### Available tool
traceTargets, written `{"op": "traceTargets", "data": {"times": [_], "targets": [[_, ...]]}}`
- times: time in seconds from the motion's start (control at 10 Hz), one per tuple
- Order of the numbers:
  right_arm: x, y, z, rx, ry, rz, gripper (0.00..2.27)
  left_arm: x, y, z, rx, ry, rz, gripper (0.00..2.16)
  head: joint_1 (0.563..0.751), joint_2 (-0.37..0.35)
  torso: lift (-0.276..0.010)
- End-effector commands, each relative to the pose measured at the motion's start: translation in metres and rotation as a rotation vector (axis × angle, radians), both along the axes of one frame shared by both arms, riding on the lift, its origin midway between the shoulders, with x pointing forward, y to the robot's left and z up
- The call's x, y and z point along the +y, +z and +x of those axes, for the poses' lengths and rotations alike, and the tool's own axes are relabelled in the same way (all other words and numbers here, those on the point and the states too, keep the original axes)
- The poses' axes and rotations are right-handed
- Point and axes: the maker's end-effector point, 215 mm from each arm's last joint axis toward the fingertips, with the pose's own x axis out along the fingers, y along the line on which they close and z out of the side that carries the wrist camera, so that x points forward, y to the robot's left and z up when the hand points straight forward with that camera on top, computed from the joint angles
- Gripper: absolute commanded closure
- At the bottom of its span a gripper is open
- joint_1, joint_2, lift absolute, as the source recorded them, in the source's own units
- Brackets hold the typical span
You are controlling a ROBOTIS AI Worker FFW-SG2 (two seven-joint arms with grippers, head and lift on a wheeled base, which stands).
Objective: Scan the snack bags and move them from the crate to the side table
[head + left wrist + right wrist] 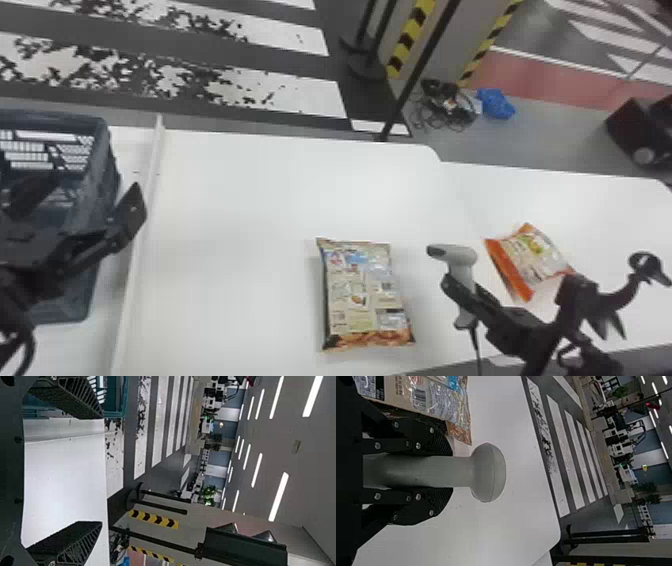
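Head view clock, centre = hub, 12 = far side. Left gripper (85, 192) at 9, overlapping crate (102, 165) in view, jaws spread. Right gripper (462, 286) at 4, jaws pinching grey scanner (461, 256) by its handle. Tan snack bag (362, 295) flat on white surface (240, 240), between 5 and 6. Orange-edged snack bag (537, 257) near 4, beyond scanner. White divider strip (137, 245) runs between crate and both bags.
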Motion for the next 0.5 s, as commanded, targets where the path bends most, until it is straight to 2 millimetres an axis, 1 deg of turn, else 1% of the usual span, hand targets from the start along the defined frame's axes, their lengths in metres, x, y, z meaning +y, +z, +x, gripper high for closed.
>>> {"op": "traceTargets", "data": {"times": [0.0, 0.2, 0.4], "targets": [[0.019, 0.001, -0.016, 0.021, 0.024, 0.028, 2.13, 0.002, -0.006, 0.000, 0.011, 0.005, 0.000, 0.04, 0.695, -0.350, -0.087], [0.040, 0.006, -0.032, 0.035, 0.076, 0.056, 2.13, 0.000, -0.011, -0.001, 0.018, -0.001, -0.009, 0.04, 0.695, -0.350, -0.087], [0.058, 0.019, -0.044, 0.031, 0.125, 0.071, 2.13, -0.002, -0.012, -0.003, 0.023, -0.005, -0.012, 0.04, 0.695, -0.350, -0.087]]}}
